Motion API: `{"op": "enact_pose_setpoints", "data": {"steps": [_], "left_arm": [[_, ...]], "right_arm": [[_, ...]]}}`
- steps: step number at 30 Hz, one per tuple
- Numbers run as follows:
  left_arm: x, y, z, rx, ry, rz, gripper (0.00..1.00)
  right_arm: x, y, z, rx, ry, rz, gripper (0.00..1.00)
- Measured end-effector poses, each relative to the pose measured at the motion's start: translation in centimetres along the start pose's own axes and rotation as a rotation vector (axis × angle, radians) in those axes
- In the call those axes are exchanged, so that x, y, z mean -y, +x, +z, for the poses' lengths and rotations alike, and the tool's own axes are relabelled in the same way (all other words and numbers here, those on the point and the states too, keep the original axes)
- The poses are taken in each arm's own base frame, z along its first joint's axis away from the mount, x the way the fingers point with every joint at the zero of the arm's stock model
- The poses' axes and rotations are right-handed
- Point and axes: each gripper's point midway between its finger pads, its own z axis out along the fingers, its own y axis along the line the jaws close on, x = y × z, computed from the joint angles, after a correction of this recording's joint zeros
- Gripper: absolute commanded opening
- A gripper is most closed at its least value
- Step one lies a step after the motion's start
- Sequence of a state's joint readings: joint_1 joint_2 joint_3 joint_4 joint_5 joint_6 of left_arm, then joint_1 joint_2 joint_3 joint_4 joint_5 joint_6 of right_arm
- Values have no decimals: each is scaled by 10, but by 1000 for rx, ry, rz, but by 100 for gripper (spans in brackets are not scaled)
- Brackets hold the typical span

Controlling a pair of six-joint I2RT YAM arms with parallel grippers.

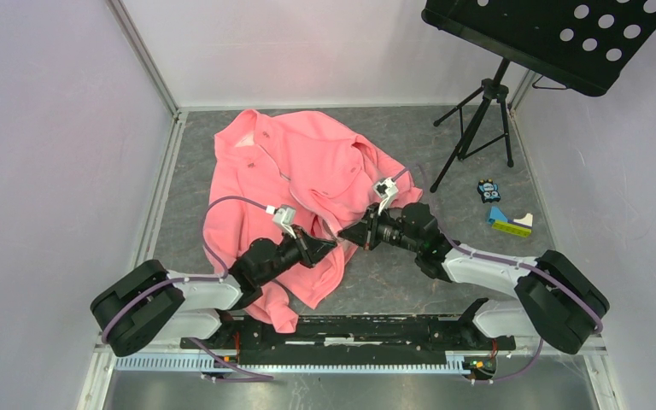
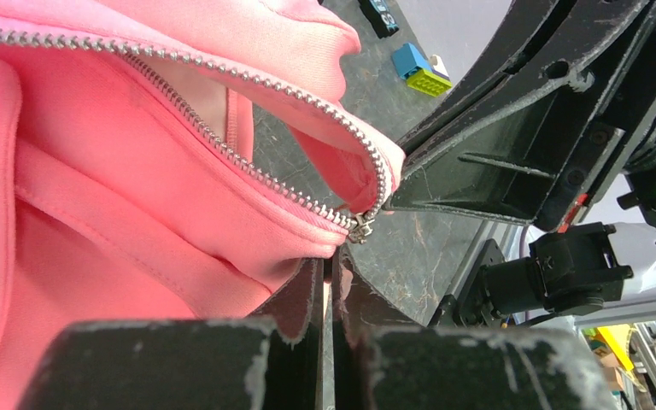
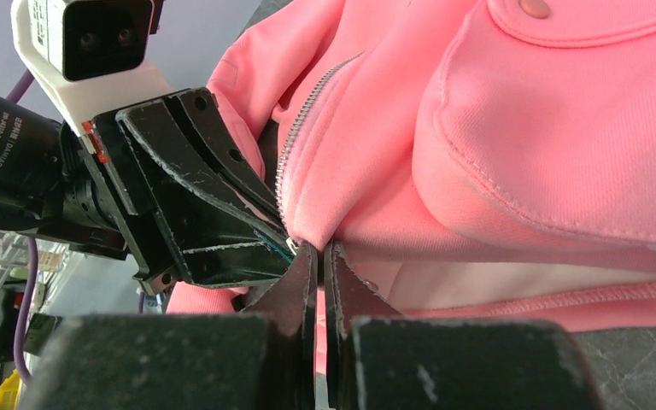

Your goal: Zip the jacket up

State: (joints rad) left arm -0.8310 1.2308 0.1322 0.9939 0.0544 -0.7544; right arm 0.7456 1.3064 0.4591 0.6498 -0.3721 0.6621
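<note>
The coral-pink jacket (image 1: 299,184) lies crumpled on the dark table, its front open. Both grippers meet at its lower front edge. My left gripper (image 1: 330,245) is shut on the pink hem just below the metal zipper slider (image 2: 360,227); in the left wrist view its jaws (image 2: 329,263) pinch the fabric. Two rows of pale zipper teeth (image 2: 222,145) spread apart toward the upper left. My right gripper (image 1: 348,234) is shut on the opposite front edge (image 3: 342,218), and its fingers (image 2: 487,171) show in the left wrist view holding the end of the other tooth row. A chest pocket (image 3: 564,128) bulges on the right.
A black music stand (image 1: 555,34) on a tripod (image 1: 478,128) stands at the back right. A blue, green and white block (image 1: 510,222) and a small dark toy (image 1: 489,190) lie on the table right of the jacket. White walls enclose the table.
</note>
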Motion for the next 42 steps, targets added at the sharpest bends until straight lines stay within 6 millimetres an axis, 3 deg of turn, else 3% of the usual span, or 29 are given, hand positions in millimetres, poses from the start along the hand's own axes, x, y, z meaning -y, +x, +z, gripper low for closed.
{"op": "enact_pose_setpoints", "data": {"steps": [6, 14, 22, 27, 30, 33, 36, 42], "left_arm": [[3, 10, 9, -27, -60, 26, 2], [-7, 20, 6, -49, -131, 47, 2], [-19, 57, 21, -189, -152, 30, 2], [-22, 69, 29, -227, -152, 10, 3], [-22, 71, 33, -240, -160, 9, 15], [-23, 72, 33, -255, -176, 6, 34], [-33, 80, 23, -295, -223, 9, 50], [-27, 72, 8, -303, -233, 8, 62]], "right_arm": [[3, 7, -10, 3, 23, 57, 0], [5, 17, -13, -25, 29, 108, 0], [35, 43, -23, -125, 149, 88, 0], [49, 50, -29, -153, 204, 85, 0], [57, 49, -32, -153, 232, 77, 0], [64, 48, -35, -157, 248, 62, 0], [66, 40, -34, -144, 251, 37, 0], [65, 26, -29, -117, 244, 14, 0]]}}
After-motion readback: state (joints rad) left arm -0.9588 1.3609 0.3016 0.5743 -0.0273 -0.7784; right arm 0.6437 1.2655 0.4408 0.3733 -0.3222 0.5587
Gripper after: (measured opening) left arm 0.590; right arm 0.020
